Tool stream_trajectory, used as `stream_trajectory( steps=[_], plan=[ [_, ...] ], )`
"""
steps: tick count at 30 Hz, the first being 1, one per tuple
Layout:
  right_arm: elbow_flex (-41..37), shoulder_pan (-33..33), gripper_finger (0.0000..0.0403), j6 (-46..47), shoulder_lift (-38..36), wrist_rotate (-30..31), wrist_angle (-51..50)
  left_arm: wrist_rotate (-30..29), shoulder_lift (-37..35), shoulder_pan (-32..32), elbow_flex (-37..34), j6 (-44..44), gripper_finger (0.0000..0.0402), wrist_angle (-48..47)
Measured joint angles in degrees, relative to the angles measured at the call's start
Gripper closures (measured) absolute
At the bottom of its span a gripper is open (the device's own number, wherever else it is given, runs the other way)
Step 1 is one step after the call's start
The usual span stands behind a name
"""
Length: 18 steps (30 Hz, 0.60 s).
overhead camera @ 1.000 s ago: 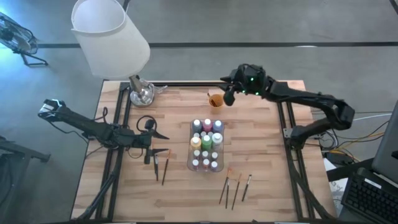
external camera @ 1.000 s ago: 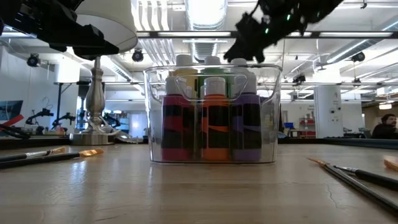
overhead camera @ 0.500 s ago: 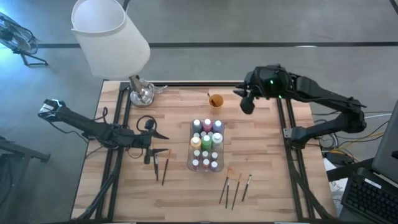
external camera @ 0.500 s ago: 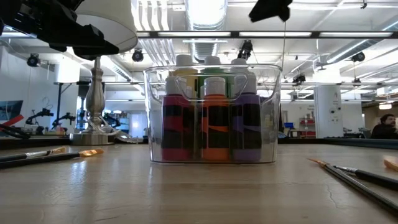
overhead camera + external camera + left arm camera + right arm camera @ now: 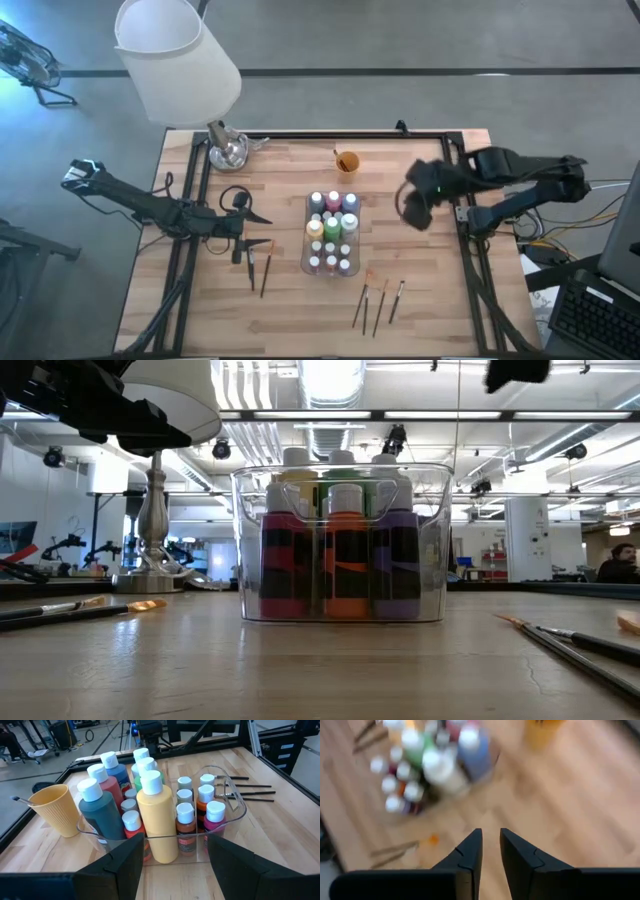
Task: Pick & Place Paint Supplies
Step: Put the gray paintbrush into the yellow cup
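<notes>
Since a second ago the right gripper [image 5: 415,208] has swung from over the orange cup [image 5: 347,160] to above bare table beside the tray [image 5: 307,262], its fingers narrowed to a slim gap with nothing between them, while the left gripper [image 5: 250,215] waits unmoved left of the tray, fingers spread and empty. Four brushes [image 5: 378,303] lie near the front edge and two more [image 5: 259,268] at the tray's left, all long axis roughly front-to-back, orange ferrules toward the back; the bottles [image 5: 331,232] stand upright, packed in the tray. Brushes look light, stiff and thin, likely to roll, so pinch mid-handle across the shaft.
</notes>
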Motion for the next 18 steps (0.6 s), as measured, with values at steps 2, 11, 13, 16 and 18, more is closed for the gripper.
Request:
stream_trajectory(
  steps=[2,11,13,16,18],
  plan=[
    [-1.1,3.1,0.0344,5.6,0.0,-1.9,-1.4,0.0,0.0,0.0,0.0,0.0,0.0179,0.0],
    [-6.5,18.2,0.0332,31.2,0.0,-5.2,-1.1,0.0,0.0,0.0,0.0,0.0,0.0179,0.0],
    [-7.7,21.4,0.0326,36.9,0.0,-5.2,-1.0,0.0,0.0,0.0,0.0,0.0,0.0179,0.0],
    [-9.5,25.6,0.0319,45.1,0.3,-4.8,-0.6,0.0,0.0,0.0,0.0,0.0,0.0179,0.0],
    [-11.1,27.9,0.0314,50.6,0.7,-4.6,-0.2,0.0,0.0,0.0,0.0,0.0,0.0179,0.0]
  ],
)
